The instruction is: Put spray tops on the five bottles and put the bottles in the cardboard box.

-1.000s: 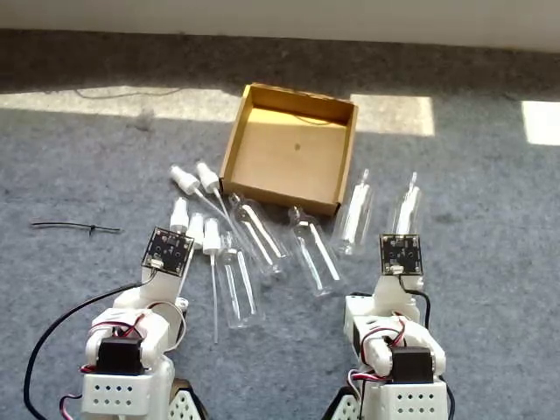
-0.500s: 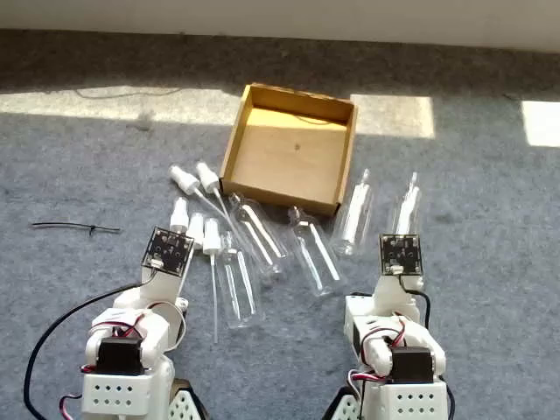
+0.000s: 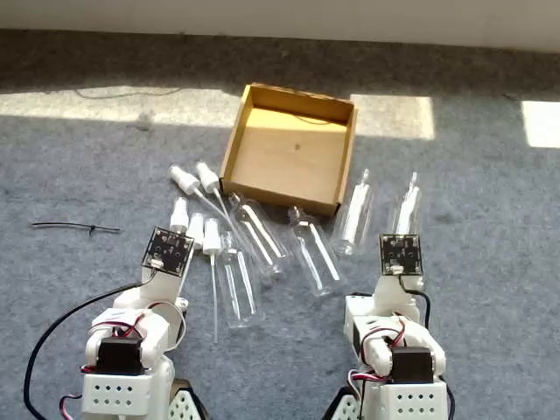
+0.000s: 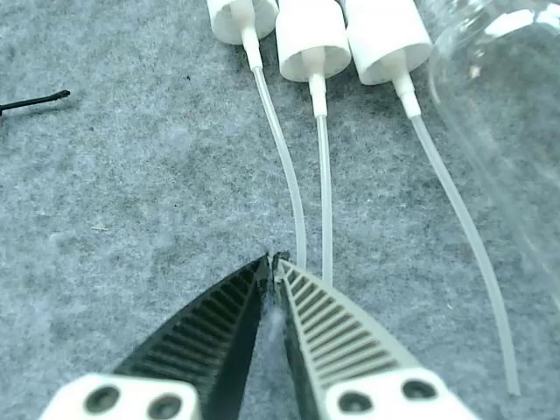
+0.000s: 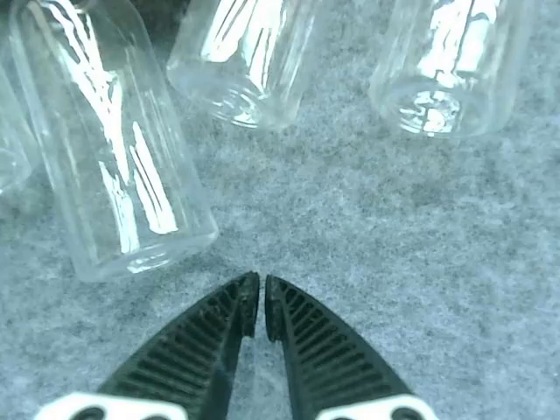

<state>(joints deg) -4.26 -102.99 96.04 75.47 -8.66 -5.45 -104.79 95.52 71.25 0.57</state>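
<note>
1. While both arms sit at the near edge of the grey carpet (image 3: 490,289), I log the cardboard box (image 3: 293,162) toward the far edge, roughly midway across, open side up with its bare floor showing.
2. Five clear bottles (image 3: 315,249) lie on their sides in a loose row just nearer than the box. The two rightmost lie apart from each other, and the three leftmost lie closer together.
3. Five white spray tops (image 3: 196,229) lie loose on the carpet, on the left-edge side of the bottles. Two are near the box's near left corner. Three lie side by side closer to the arms, with dip tubes trailing toward the near edge.
4. Left hand (image 4: 273,262): fingers closed tip to tip, gripping nothing, low over the carpet. The tips are just beside the ends of two dip tubes, with the three grouped tops beyond.
5. Right hand (image 5: 261,293): fingers fully shut, gripping nothing, just short of the bases of three bottles.
6. A black cable tie (image 3: 74,227) lies well apart toward the left edge.
</note>
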